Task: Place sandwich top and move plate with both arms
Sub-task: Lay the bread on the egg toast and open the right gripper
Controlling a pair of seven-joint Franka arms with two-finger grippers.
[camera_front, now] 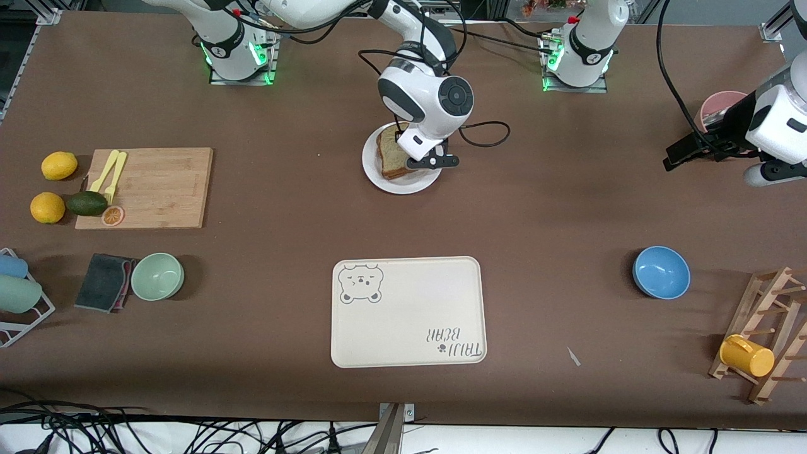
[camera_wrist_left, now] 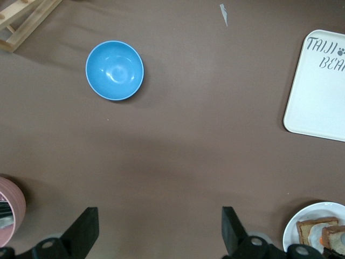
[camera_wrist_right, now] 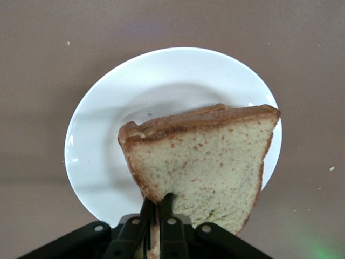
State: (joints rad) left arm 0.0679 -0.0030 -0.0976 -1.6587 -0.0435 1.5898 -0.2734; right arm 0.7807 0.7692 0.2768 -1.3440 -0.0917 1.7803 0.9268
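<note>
Bright, even overhead light; soft shadows on the counter [camera_front: 567, 208] (green glow at the arm bases), all views sharp.

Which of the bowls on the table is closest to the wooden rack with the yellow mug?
The blue bowl, toward the left arm's end of the table, beside the wooden rack. The green bowl sits toward the right arm's end.

The right arm [camera_front: 403, 38] reaches from the upper left of the front view down to the upper centre, its wrist bent downward. The right gripper [camera_wrist_right: 157, 216] has its fingers pinched together on the sandwich top [camera_wrist_right: 207, 167] (gripped at the edge). The left arm [camera_front: 778, 120] waits at the right edge, the left gripper [camera_wrist_left: 159, 229] hanging with fingers spread wide.
</note>
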